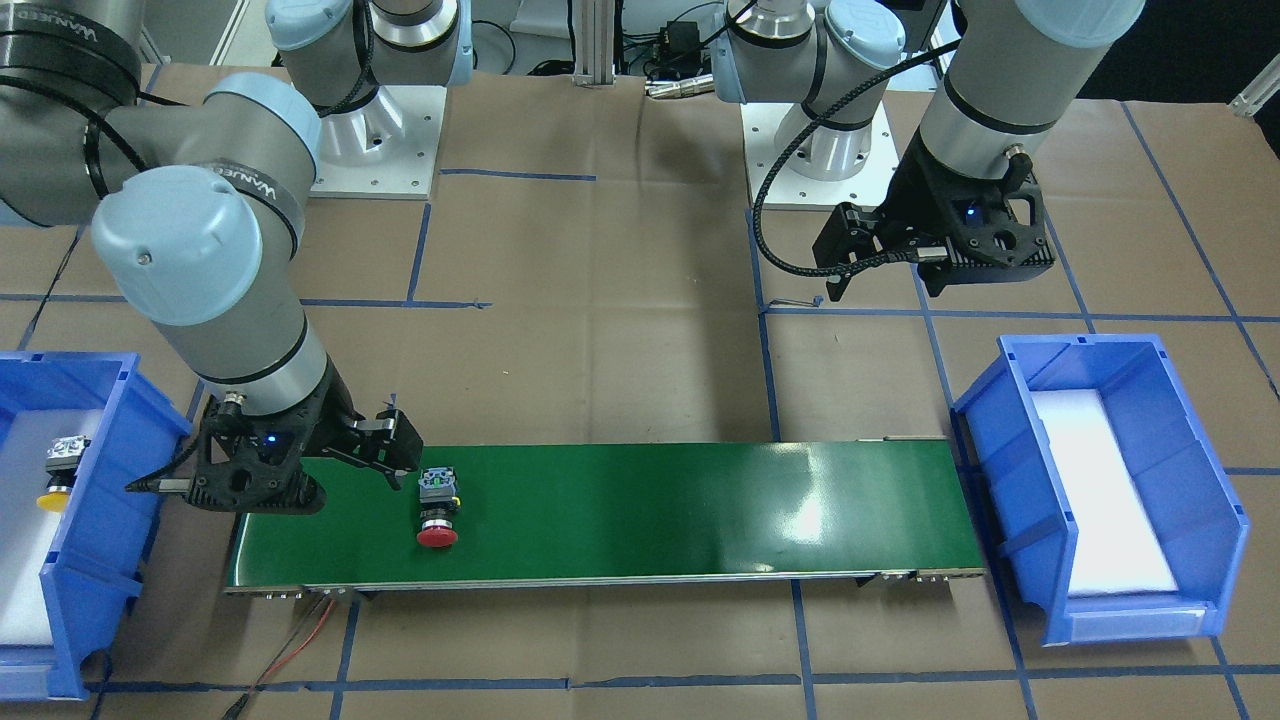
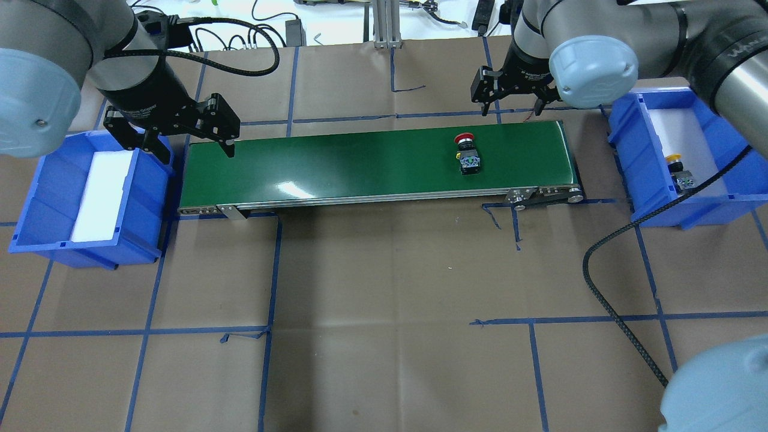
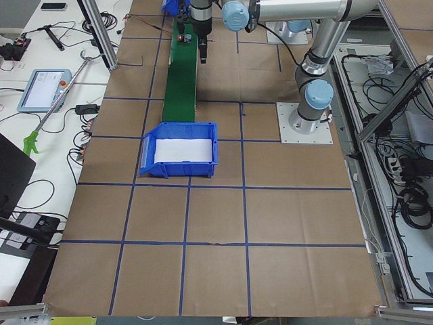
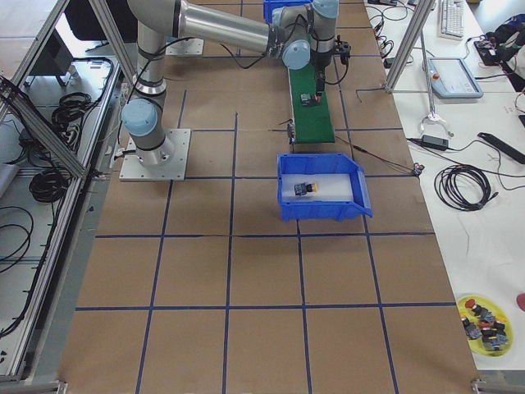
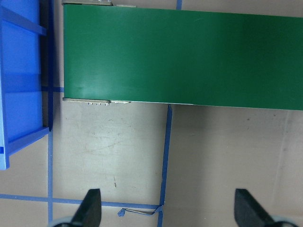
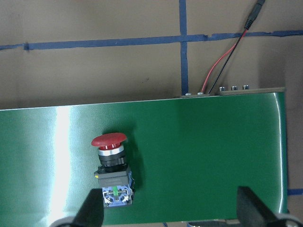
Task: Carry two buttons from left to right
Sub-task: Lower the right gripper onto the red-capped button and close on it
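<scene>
The red button (image 2: 467,155) lies on its side on the green conveyor belt (image 2: 360,168), near the belt's right end; it also shows in the front view (image 1: 438,505) and the right wrist view (image 6: 111,165). My right gripper (image 2: 511,102) is open and empty, above the belt, close to the red button (image 4: 306,99). The yellow button (image 2: 678,171) lies in the right blue bin (image 2: 627,150) and shows in the front view (image 1: 60,472) too. My left gripper (image 2: 186,141) is open and empty over the table beside the belt's left end.
The left blue bin (image 2: 36,198) holds only a white foam pad and stands at the belt's left end. A black cable (image 2: 606,276) runs across the brown table on the right. Red and black wires (image 6: 222,71) leave the belt's far right corner.
</scene>
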### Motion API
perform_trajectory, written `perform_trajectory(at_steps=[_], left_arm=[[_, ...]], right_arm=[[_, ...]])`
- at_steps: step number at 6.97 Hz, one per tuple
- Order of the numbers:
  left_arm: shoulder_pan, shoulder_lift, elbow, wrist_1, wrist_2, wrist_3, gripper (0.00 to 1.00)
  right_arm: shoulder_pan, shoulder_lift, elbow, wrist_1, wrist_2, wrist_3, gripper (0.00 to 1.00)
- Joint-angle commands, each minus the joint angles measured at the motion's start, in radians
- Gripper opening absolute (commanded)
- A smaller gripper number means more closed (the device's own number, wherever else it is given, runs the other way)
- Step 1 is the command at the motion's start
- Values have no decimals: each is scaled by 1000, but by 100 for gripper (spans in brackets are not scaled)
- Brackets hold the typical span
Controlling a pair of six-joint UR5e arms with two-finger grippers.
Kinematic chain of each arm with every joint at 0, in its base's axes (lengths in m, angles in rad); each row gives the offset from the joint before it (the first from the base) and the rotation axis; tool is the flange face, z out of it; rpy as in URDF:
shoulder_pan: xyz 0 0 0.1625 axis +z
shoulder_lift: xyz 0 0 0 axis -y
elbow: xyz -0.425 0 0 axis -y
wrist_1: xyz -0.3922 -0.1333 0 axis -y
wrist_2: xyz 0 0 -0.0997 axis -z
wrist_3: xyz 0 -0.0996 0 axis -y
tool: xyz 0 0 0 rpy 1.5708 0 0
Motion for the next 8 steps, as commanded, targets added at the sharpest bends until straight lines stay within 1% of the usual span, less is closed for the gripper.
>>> perform_trajectory(at_steps=[1,3,6,7,8], left_arm=[[0,-2,0,0,0,0,100],[0,0,0,0,0,0,100],[0,0,0,0,0,0,100],[0,0,0,0,0,-2,100],[0,0,0,0,0,0,100]], right_arm=[[15,66,1,-69,1,16,99],[14,122,4,-83,1,11,99],[4,120,73,-104,-2,5,99],[1,120,81,-101,-5,8,84],[-6,111,81,-81,-9,3,49]])
